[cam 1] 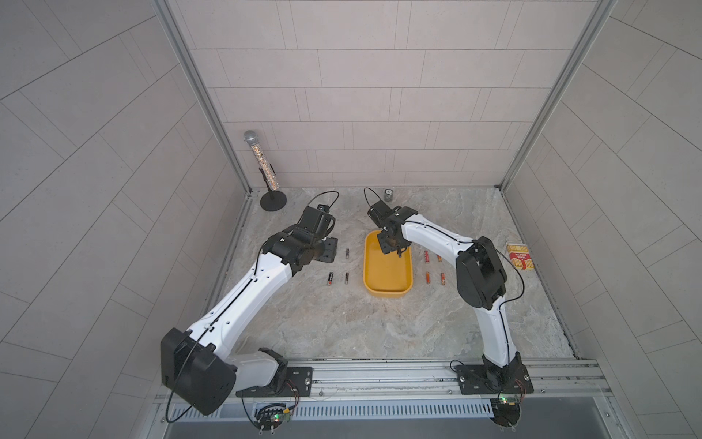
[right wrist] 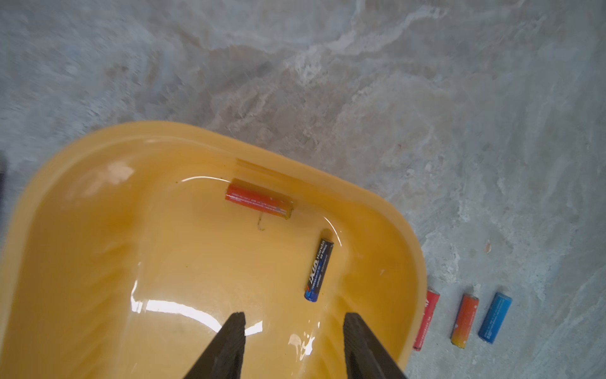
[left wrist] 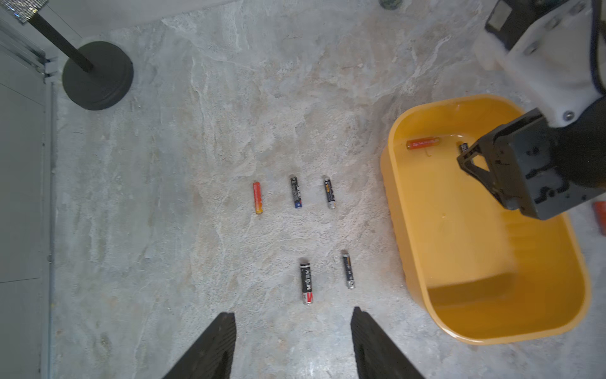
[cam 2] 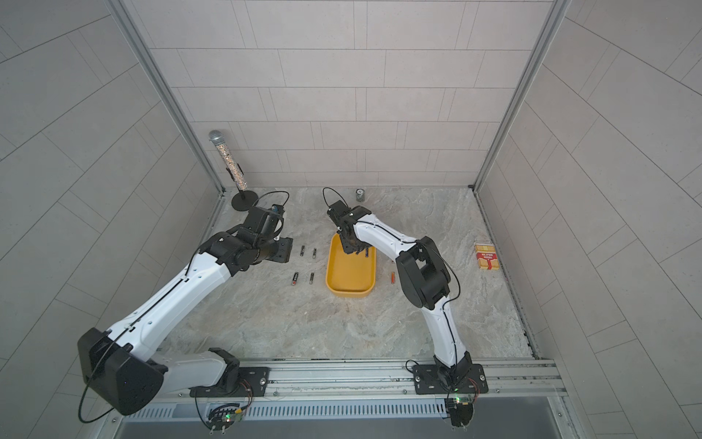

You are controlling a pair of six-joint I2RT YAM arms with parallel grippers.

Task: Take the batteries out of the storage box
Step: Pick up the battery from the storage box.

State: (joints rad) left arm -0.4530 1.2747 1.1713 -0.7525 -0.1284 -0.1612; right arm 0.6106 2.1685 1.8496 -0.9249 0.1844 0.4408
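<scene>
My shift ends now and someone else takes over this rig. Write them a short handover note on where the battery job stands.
Left gripper: open and empty, above the table, near the five batteries laid out on its side of the storage box.
Right gripper: open and empty, over the box.
Done: those five are out, plus several more batteries on the table on the right arm's side.
To do: two remain in the box, an orange-red battery and a black-and-blue battery, near one end and apart from each other.
</scene>
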